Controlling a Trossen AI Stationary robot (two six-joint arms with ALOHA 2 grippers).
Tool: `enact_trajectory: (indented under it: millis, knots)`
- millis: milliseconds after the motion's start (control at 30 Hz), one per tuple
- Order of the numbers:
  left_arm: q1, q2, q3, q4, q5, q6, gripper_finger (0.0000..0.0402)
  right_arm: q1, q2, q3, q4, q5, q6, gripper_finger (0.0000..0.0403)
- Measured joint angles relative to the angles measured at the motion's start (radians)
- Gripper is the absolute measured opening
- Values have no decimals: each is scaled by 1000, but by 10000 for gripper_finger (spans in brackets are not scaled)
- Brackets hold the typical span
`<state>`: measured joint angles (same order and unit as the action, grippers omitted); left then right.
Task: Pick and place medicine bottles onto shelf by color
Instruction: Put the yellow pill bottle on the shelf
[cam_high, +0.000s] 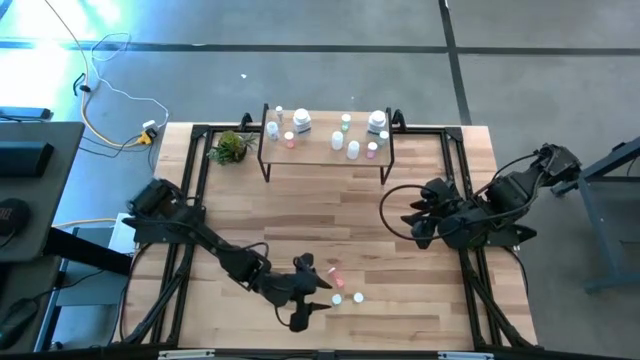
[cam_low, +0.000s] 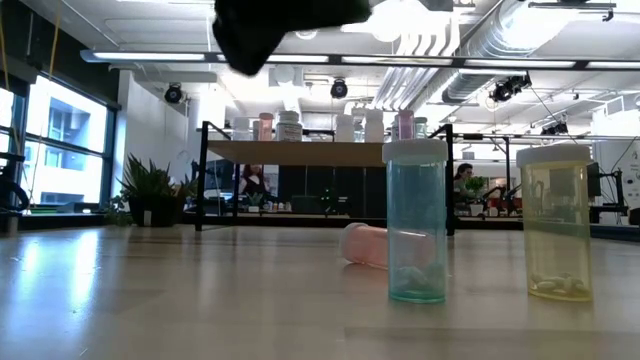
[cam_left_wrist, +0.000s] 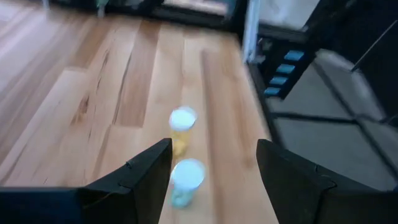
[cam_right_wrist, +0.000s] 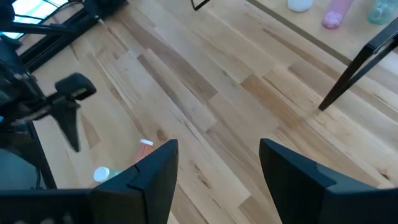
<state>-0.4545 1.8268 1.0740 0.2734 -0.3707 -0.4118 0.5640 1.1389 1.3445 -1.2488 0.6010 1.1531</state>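
Three small bottles are near the table's front edge: a teal one (cam_high: 337, 298) (cam_low: 417, 225) and a yellow one (cam_high: 358, 297) (cam_low: 556, 225) stand upright, and a pink one (cam_high: 333, 270) (cam_low: 365, 245) lies on its side. My left gripper (cam_high: 320, 296) (cam_left_wrist: 214, 180) is open, just left of the teal bottle (cam_left_wrist: 186, 180) and above the table, touching nothing. The yellow bottle (cam_left_wrist: 182, 127) stands beyond it. The shelf (cam_high: 325, 158) at the far edge carries several white, pink and green bottles. My right gripper (cam_high: 418, 218) (cam_right_wrist: 217, 174) is open and empty at the table's right.
A small green potted plant (cam_high: 232, 147) stands left of the shelf. The shelf's black legs (cam_right_wrist: 348, 74) stand on the tabletop. Bare wood (cam_high: 330, 215) lies between the shelf and the three bottles. People show in the room behind (cam_low: 252, 182).
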Motion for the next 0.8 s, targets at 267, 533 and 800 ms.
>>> enact_trajectory:
  millis: [267, 533, 800]
  knots:
    - [0, 70, -1, 52, -14, 23, 225, 0, 0, 0, 0, -3, 10, 216]
    - [4, 113, -1, 73, -19, 60, 225, 0, 0, 0, 0, -3, 10, 216]
    - [25, 112, -1, 69, -29, 109, 225, 0, 0, 0, 0, 4, 10, 216]
